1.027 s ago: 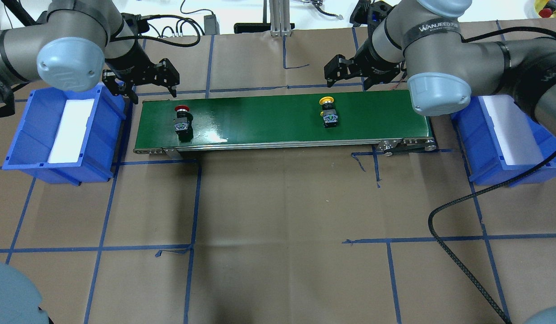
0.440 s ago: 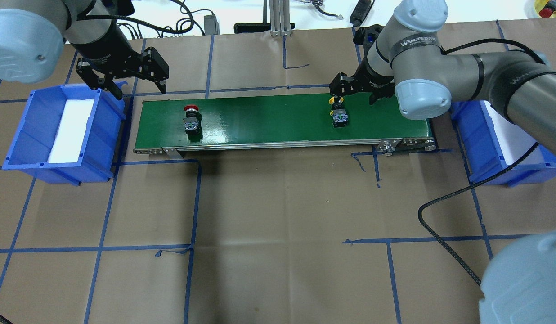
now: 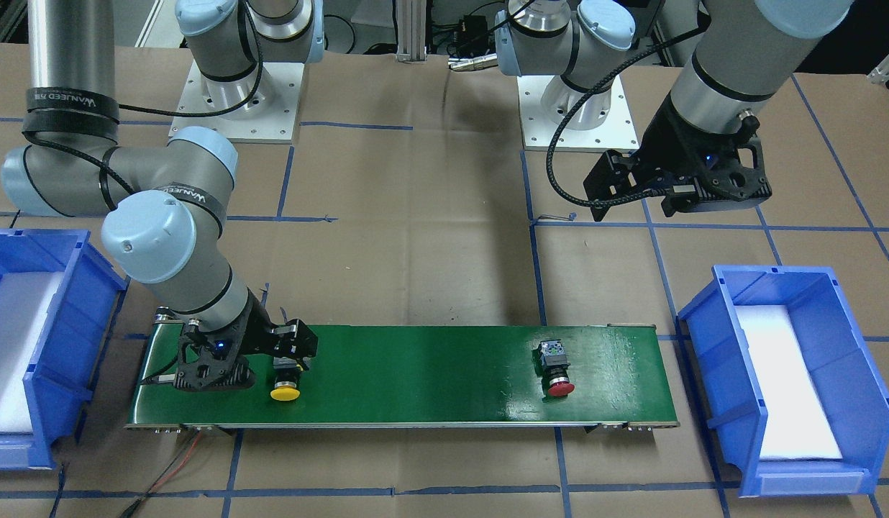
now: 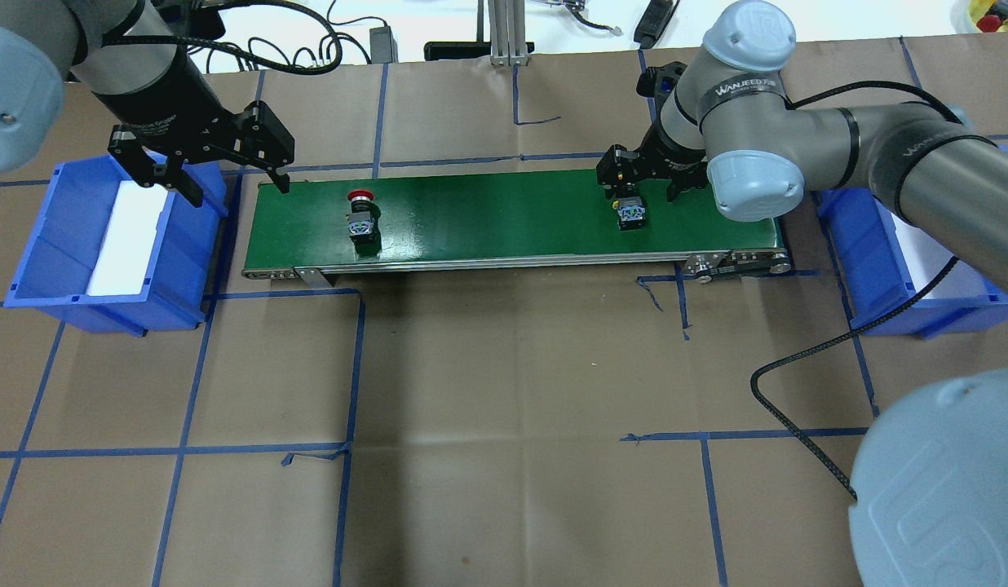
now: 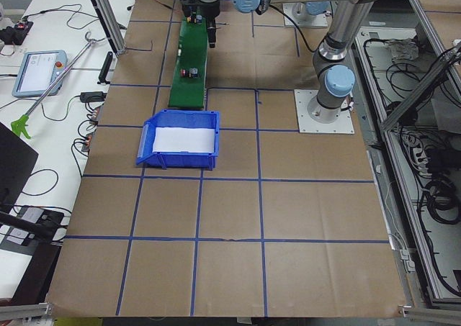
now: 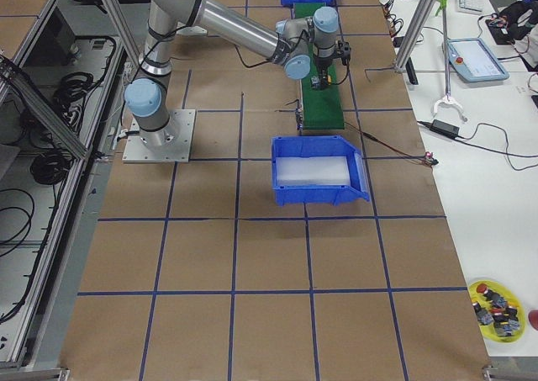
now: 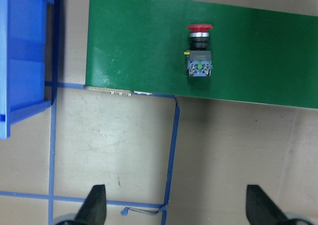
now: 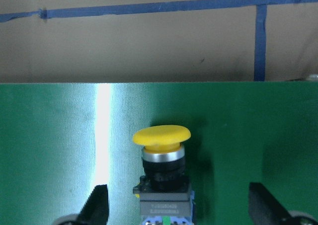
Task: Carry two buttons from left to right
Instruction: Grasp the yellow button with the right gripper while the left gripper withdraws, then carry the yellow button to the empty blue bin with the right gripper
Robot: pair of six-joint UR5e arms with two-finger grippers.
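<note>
The red button (image 4: pixel 361 217) lies on the left part of the green conveyor belt (image 4: pixel 488 212). It also shows in the front view (image 3: pixel 556 368) and the left wrist view (image 7: pixel 198 51). The yellow button (image 8: pixel 161 158) lies on the belt's right part (image 3: pixel 286 385). My right gripper (image 4: pixel 641 194) is open and low over the belt, its fingers (image 8: pixel 97 207) on either side of the yellow button without touching it. My left gripper (image 4: pixel 239 191) is open and empty, raised over the belt's left end, well apart from the red button.
A blue bin (image 4: pixel 39 244) with a white liner stands at the belt's left end, and another blue bin (image 4: pixel 875 269) at its right end. A black cable (image 4: pixel 798 424) loops over the brown table on the right. Blue tape lines mark the table.
Both buttons have moved right along the belt. My right gripper has come down around the yellow button. My left gripper has drawn back to the left, away from the red button.
</note>
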